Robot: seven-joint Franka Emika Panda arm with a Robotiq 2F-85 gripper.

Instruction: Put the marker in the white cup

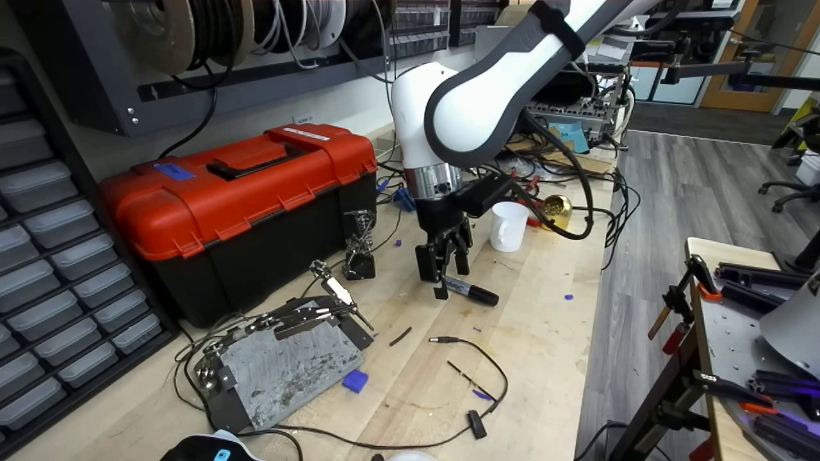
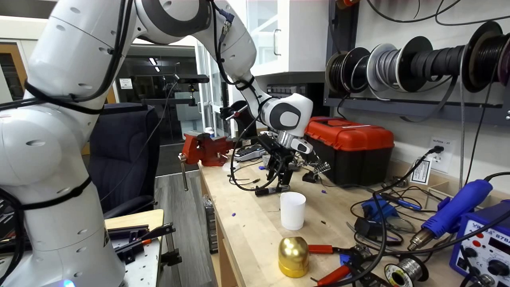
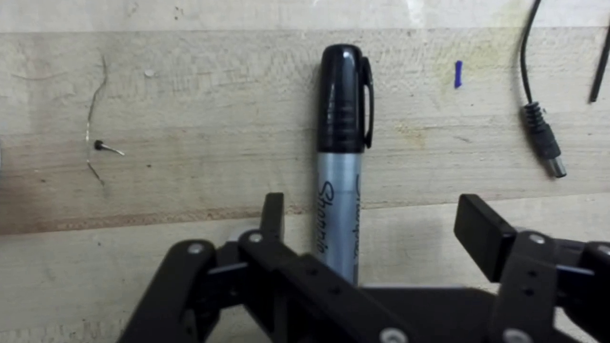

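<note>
While the spread gripper (image 3: 374,221) straddles the marker (image 3: 340,105), bench (image 1: 544,358) opens out toward its floor-side edge. Red toolbox (image 1: 256,211) hugs the wall-side edge, white cup (image 1: 505,230) near the marker!

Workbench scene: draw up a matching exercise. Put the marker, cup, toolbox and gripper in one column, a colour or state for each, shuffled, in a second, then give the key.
1. Marker
2. Cup
3. Toolbox
4. Gripper

A. open, gripping nothing
B. capped, lying flat
C. red above, black below
D. plain white, standing upright

Pairs: 1-B, 2-D, 3-C, 4-A.
</note>
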